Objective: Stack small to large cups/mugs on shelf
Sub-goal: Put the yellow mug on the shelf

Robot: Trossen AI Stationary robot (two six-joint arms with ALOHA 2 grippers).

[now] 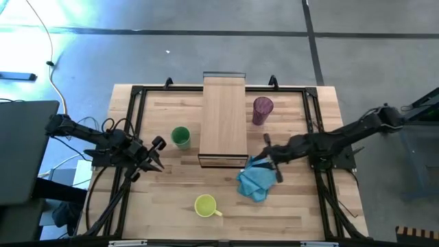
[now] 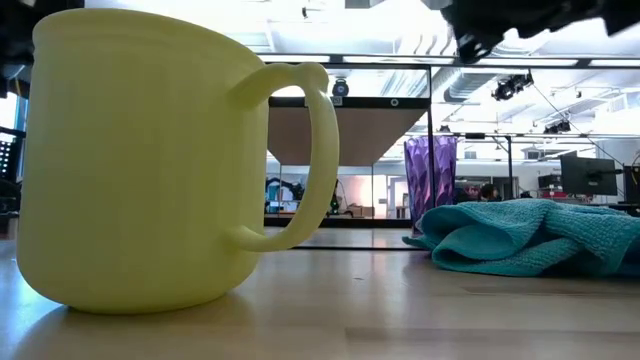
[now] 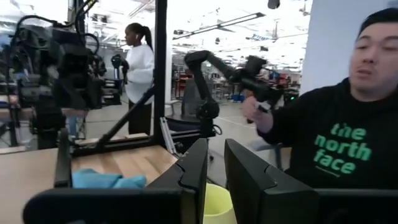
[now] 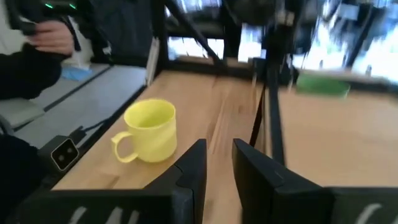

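Both grippers' fingers stood slightly apart, gripping nothing. The left gripper (image 1: 156,165) hovered near the green cup (image 1: 180,137); the right gripper (image 1: 273,165) hung over the blue cloth (image 1: 254,182) beside the shelf (image 1: 223,116) end. The purple tumbler (image 1: 262,110) flanked the shelf; the yellow mug (image 1: 206,206) sat on open tabletop near the front edge.

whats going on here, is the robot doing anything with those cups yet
Not yet. All three cups sit loose on the table: the green cup left of the shelf, the purple tumbler to its right, and the yellow mug near the front edge. The shelf top is bare. The left gripper hovers near the green cup, holding nothing. The right gripper hangs over a blue cloth, also holding nothing. Both have narrow finger gaps.
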